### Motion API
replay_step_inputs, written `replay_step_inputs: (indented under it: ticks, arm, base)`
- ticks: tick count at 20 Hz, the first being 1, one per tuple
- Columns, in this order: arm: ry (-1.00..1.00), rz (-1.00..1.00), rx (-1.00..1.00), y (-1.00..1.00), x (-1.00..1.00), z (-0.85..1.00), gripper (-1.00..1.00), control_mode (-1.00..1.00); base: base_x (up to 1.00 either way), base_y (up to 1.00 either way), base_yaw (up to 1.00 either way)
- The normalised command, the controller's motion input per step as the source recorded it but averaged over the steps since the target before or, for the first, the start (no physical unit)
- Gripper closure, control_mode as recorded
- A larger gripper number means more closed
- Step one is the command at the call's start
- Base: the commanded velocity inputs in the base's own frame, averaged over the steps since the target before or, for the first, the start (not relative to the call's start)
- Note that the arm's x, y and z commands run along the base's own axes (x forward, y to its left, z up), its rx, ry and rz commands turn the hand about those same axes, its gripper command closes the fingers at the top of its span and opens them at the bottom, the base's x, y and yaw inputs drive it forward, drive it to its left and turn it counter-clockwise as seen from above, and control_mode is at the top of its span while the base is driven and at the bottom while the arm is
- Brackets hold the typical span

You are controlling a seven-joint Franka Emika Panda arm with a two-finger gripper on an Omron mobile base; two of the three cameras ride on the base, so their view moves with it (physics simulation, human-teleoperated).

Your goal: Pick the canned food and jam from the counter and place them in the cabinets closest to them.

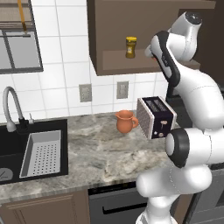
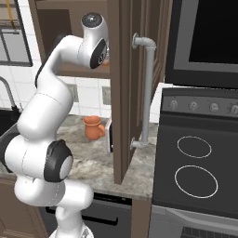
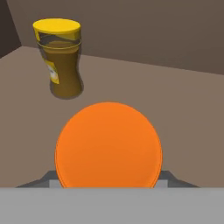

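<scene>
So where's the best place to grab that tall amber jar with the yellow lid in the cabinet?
Probably its narrow waist, below the yellow lid. The amber jar stands upright on the cabinet shelf, so come in level from the open front, jaws on either side of the waist.

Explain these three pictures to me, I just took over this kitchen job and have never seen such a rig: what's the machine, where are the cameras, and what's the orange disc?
The machine is a white robot arm on a driving base. Two pictures look over it from behind, left and right; the third looks along the claw. The orange disc is the jam, gripped in the shut claw, over the shelf of the cabinet near a taller amber jar. On the counter stand a clay jug and a toaster, beside a sink.
</scene>
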Motion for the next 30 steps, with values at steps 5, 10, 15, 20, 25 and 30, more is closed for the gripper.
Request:
replay_step_inputs:
  ticks: [5, 10, 15, 20, 25, 30]
  arm:
    - [0.00, 0.00, 0.00, 0.00, 0.00, -0.04, 1.00, -1.00]
    - [0.00, 0.00, -0.01, 0.00, 0.00, -0.12, 1.00, -1.00]
    - [0.00, 0.00, 0.00, 0.00, 0.00, -0.06, 1.00, -1.00]
    - [0.00, 0.00, 0.00, 0.00, 0.03, -0.03, 1.00, -1.00]
    - [0.00, 0.00, 0.00, 0.00, 0.00, 0.00, 1.00, -1.00]
    - [0.00, 0.00, 0.00, 0.00, 0.10, 0.00, 1.00, -1.00]
  base:
    - [0.00, 0.00, 0.00]
    - [0.00, 0.00, 0.00]
    - [0.00, 0.00, 0.00]
    - [0.00, 0.00, 0.00]
    - [0.00, 0.00, 0.00]
    - [0.00, 0.00, 0.00]
